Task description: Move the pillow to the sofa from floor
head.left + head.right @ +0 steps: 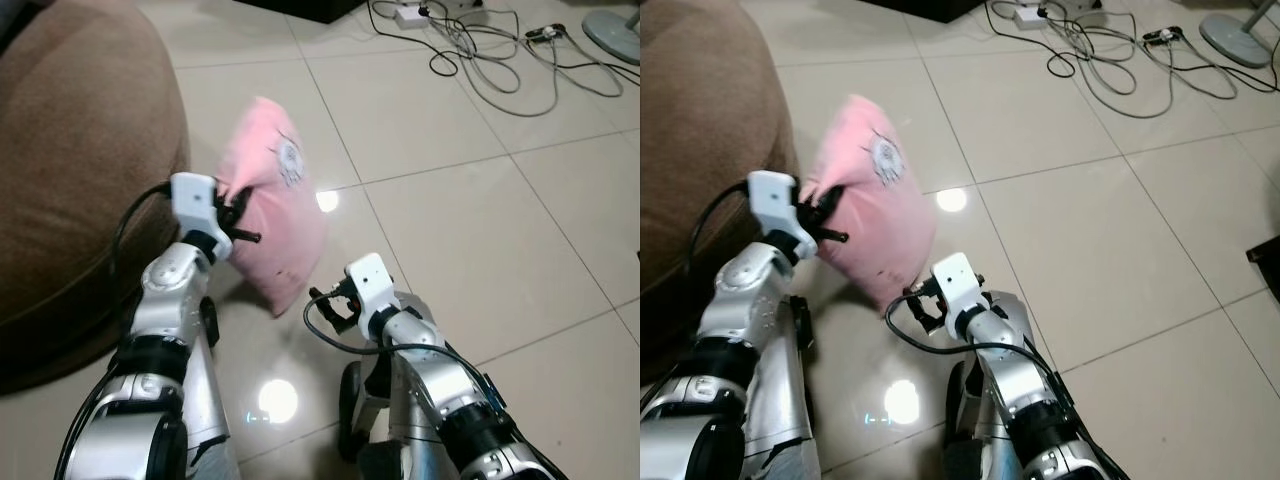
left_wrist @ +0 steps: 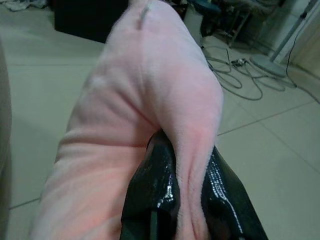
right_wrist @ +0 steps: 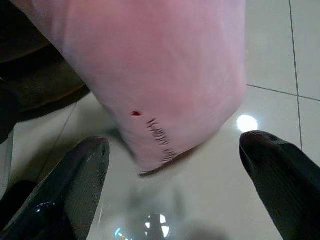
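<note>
The right gripper [image 3: 172,165] waits low with its 2 fingers spread, below the pink pillow [image 1: 270,205]. The left gripper [image 1: 235,205] pinches a fold of its edge, lifting it off the tiled floor [image 1: 480,200] beside the brown sofa [image 1: 70,150].

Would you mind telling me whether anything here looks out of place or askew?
The pink pillow hangs tilted, pinched by one edge in the left gripper beside the brown sofa. Loose cables sprawl across the tiles.
</note>
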`<state>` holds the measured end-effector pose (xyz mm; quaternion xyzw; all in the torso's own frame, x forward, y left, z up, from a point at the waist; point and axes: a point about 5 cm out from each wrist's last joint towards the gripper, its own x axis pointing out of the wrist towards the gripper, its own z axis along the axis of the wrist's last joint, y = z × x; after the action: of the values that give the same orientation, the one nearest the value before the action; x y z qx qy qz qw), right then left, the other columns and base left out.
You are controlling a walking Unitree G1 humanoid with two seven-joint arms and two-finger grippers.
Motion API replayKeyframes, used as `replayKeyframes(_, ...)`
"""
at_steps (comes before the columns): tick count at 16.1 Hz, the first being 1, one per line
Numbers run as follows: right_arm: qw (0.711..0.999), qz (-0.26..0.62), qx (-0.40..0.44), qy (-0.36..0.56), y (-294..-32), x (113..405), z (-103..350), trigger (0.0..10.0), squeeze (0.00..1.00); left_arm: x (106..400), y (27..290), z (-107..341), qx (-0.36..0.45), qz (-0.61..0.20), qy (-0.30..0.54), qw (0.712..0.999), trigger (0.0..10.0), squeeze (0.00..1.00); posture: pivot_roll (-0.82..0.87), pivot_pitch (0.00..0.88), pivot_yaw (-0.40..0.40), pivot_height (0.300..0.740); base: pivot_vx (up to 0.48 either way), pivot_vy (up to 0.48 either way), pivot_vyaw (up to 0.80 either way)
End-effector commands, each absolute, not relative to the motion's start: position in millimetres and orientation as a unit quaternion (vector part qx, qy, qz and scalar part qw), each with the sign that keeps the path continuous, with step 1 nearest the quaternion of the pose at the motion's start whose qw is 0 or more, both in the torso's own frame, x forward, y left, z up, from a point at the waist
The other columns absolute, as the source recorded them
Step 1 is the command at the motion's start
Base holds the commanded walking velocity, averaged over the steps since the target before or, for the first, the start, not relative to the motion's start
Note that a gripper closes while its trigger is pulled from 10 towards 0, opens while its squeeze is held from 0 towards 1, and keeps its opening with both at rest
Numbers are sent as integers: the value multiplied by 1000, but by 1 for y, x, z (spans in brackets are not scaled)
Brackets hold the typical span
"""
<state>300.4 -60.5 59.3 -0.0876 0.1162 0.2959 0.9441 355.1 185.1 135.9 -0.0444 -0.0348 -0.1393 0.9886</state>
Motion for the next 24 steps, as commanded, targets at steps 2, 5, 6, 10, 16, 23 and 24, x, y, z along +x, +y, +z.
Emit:
replayKeyframes(2,946,289,-77,124,-66,298,53,10000,0,346,194,131,-44,-125,-32,991,0,0,210,243,-168,437,0,0,0)
replayKeyframes(5,946,291,-74,118,-65,301,57,10000,0,337,209,124,-9,-99,-10,995,0,0,219,246,-174,466,0,0,0)
replayKeyframes(6,946,294,-71,112,-65,302,61,10000,0,336,211,123,2,-97,-5,995,0,0,220,245,-174,476,0,0,0)
replayKeyframes(10,952,276,-72,109,-83,307,65,10000,0,329,212,113,22,-95,17,995,0,0,215,245,-173,525,0,0,0)
replayKeyframes(16,951,280,-68,112,-75,303,62,10000,0,324,203,106,24,-110,22,993,0,0,210,248,-172,579,0,0,0)
replayKeyframes(23,951,280,-71,111,-80,308,68,10000,0,316,212,105,19,-86,18,996,0,0,215,263,-185,648,0,0,0)
replayKeyframes(24,951,280,-71,109,-80,310,70,10000,4,316,214,106,20,-83,18,996,0,0,215,264,-188,658,0,0,0)
